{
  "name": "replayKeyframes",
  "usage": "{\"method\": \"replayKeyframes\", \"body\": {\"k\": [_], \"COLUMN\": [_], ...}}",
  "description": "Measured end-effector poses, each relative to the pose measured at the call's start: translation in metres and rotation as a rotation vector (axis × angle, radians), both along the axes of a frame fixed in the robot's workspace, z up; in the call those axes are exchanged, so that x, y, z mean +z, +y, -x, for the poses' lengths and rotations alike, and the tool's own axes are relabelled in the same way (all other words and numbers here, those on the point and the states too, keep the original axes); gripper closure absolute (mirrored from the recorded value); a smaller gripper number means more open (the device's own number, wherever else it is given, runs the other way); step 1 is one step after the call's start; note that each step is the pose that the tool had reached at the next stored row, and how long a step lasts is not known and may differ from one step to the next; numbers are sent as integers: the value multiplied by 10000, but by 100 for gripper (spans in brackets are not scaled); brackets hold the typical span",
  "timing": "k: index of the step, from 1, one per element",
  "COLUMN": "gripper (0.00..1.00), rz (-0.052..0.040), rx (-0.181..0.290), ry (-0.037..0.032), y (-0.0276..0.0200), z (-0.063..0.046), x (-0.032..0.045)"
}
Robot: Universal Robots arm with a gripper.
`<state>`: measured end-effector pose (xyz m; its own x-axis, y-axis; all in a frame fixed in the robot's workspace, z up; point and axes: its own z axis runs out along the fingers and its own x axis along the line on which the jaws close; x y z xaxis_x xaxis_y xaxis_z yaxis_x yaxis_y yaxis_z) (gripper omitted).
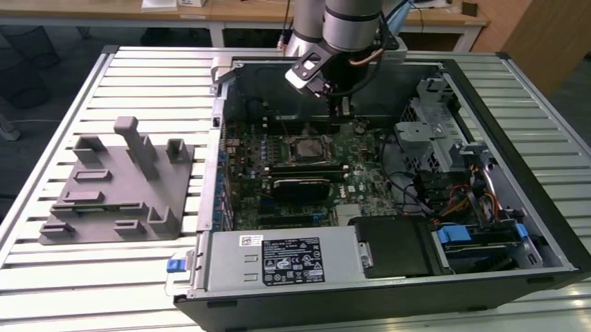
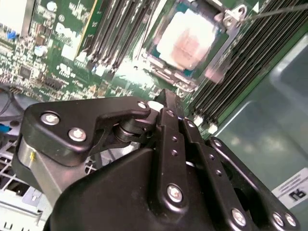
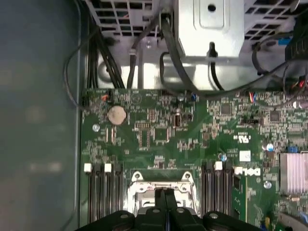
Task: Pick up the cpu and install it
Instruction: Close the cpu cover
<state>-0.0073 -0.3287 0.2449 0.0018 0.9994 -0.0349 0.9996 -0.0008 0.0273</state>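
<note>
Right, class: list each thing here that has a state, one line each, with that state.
cpu: seated flat in the socket.
gripper: shut, holding nothing, near the socket.
computer case: lying on its side, panel off, open.

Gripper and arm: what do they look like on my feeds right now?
The arm is a silver-grey tube with a dark joint band, and a brownish cable loops at its wrist. The gripper is matte black, built of flat linkage bars studded with silver screw heads, ending in two slim black fingers.
</note>
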Motion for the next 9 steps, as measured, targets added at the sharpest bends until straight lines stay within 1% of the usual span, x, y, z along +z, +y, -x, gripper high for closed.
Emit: {"method": "replayKeyframes", "body": {"k": [5,9], "gripper": [89,89], "rz": [0,0], "rx": [0,0], "ry": [0,0], "y": [0,0], "z": [68,150], "x": [-35,-77]}}
